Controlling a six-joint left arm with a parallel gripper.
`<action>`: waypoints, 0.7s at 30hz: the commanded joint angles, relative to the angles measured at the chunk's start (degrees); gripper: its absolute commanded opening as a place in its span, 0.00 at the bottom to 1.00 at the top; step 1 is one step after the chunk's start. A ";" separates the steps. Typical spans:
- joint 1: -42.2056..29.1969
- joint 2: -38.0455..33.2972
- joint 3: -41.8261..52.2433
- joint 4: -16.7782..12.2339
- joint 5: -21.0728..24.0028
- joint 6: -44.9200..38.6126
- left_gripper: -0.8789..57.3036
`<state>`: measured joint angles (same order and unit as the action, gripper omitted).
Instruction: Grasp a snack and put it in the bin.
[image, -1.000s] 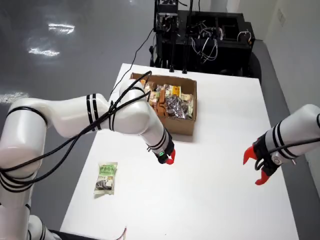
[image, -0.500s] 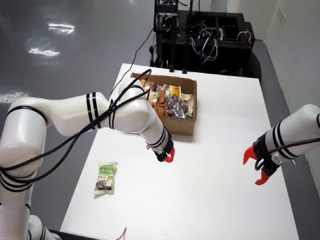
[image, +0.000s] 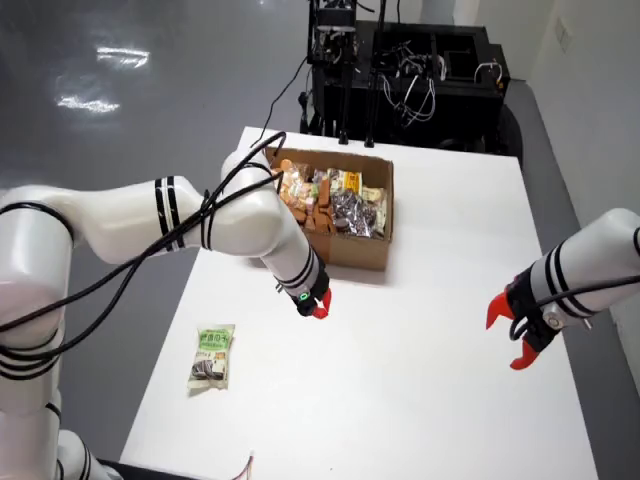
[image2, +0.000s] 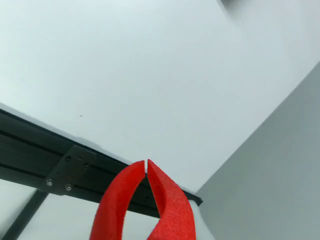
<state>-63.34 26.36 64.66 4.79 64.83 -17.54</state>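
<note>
Overhead view first, reading from its left: I count one loose snack packet (image: 212, 356), green and white, lying flat on the white table (image: 420, 380) near the table's left edge, with nothing covering it. Just right of it and a little higher, my working arm's gripper (image: 316, 307) hangs over bare tabletop, well apart from the packet and empty; its red fingertips look drawn together with nothing between them. Behind the gripper sits one open cardboard box (image: 355, 250), packed with snack packs too jumbled for me to count, and the arm's forearm crosses its left wall and hides that side of the contents. At the table's far end I see one black equipment rack (image: 405, 70) with loose cables. On the right, a second arm's red gripper (image: 515, 335) sits over the table's right edge, its fingers spread. On the view that rides on a gripper, one pair of red fingertips (image2: 165, 195) meets at the tips against white surface and a black metal bar (image2: 75, 170).
</note>
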 joint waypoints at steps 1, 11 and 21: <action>1.36 -2.71 3.71 0.03 -0.06 -0.91 0.07; 2.90 -9.76 13.13 0.71 -2.82 0.02 0.32; 4.17 -11.25 18.15 1.13 -5.26 5.48 0.61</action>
<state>-59.71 14.19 82.71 5.96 59.71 -13.50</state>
